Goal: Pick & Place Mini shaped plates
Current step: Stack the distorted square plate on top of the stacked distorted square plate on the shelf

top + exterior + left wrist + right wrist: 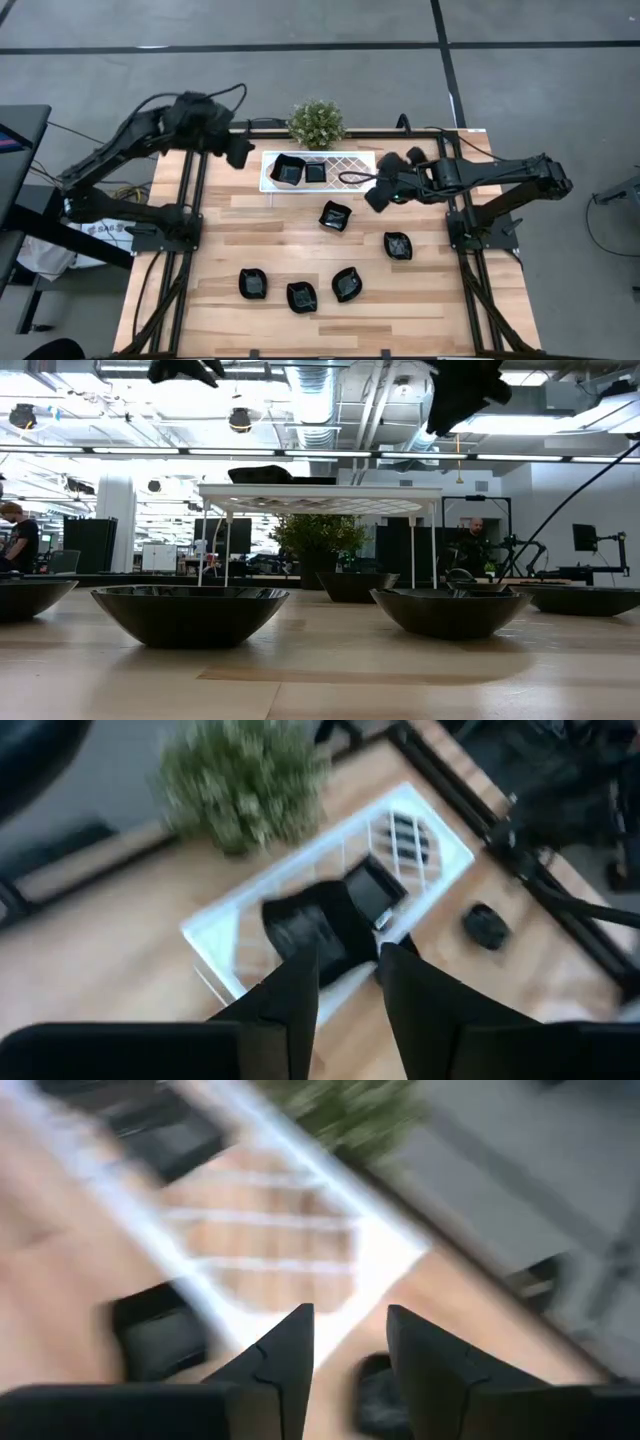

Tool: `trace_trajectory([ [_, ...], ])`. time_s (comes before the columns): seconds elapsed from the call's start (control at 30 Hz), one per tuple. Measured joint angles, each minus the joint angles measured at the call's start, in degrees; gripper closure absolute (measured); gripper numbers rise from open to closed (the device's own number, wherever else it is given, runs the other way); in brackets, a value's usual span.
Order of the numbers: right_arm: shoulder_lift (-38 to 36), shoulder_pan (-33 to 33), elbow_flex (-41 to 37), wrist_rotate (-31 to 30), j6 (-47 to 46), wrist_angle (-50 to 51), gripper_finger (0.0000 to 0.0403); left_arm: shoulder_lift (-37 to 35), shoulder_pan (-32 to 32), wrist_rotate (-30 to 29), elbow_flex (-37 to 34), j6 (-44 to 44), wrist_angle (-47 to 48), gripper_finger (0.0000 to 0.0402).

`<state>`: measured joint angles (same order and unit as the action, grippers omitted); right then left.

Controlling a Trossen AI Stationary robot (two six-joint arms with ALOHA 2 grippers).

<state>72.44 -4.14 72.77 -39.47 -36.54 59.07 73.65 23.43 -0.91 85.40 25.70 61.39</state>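
Note:
Two black mini shaped plates [288,170] [315,171] lie in the left part of the white lattice tray [350,160] at the table's far side. Several more black plates rest on the wood: one [335,215] near the tray, one [398,245] at the right, and others [301,296] in a row near the front. My left gripper [238,150] hovers open above the tray's left end, and the left wrist view shows nothing between its fingers [345,985]. My right gripper [378,192] hangs open in the air by the tray's right end, also with nothing between its fingers [347,1345].
A small green potted plant [316,122] stands just behind the tray. The tray stands on thin legs [320,495] above the tabletop. Black frame rails run along the table's left [185,230] and right [470,260] sides. Wood with two black plates on it lies between the tray and the front row of plates.

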Motion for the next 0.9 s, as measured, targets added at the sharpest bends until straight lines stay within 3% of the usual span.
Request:
trace_trajectory([
  [0.13, -0.01, -0.41, 0.0, 12.75, -4.44, -3.04, 0.028, -5.05, -5.97, -8.35, -4.67, -3.39, -5.27, 0.0291],
  [0.2, 0.0, -1.19, 0.0, 16.08, -7.48, -4.29, 0.028, -7.67, -7.71, -10.88, -7.76, -5.14, -8.75, 0.0291],
  [0.57, 2.47, -7.26, 0.0, 17.03, -32.59, -5.52, 0.0279, -20.58, -8.9, -12.16, -25.34, -6.34, -23.64, 0.0291],
  [0.9, 14.45, -10.03, 0.02, 18.52, -47.1, -5.57, 0.0279, -27.6, -8.89, -11.95, -29.26, -6.22, -26.1, 0.0291],
])
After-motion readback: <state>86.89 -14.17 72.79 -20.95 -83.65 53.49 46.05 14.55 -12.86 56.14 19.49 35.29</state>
